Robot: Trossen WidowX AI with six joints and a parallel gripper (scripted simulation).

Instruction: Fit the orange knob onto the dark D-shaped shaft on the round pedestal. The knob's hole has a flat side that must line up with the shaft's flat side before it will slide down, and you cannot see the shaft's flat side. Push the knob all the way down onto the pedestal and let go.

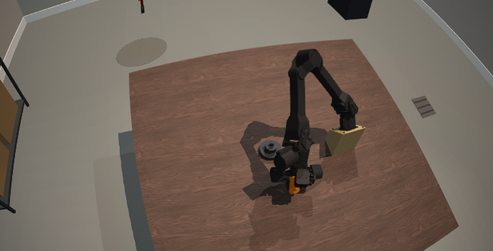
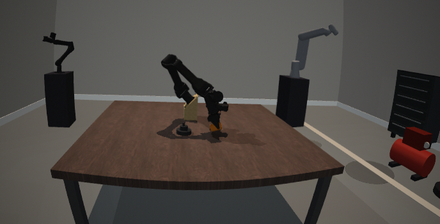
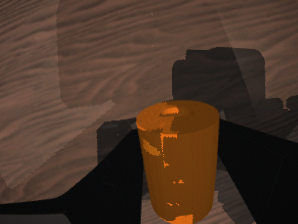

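Observation:
The orange knob (image 1: 294,188) (image 2: 215,127) (image 3: 181,165) is held between the two black fingers, tilted in the exterior view and apparently a little above the table. My gripper (image 1: 295,185) (image 2: 215,128) (image 3: 174,131) is shut on it. The wrist view shows a round hole in the knob's end face; its flat side cannot be made out. The round dark pedestal (image 1: 263,155) (image 2: 183,132) stands on the table apart from the knob, to its left in the top and exterior views. The short dark shaft (image 1: 271,145) (image 2: 183,124) stands up bare from its middle; its flat side cannot be made out.
The wooden table (image 1: 186,116) (image 2: 128,155) carries the arm's yellow base block (image 1: 345,142) (image 2: 190,111), behind and right of the pedestal. The arm's links arch over the area between base and pedestal. Arm shadows fall around the pedestal and knob.

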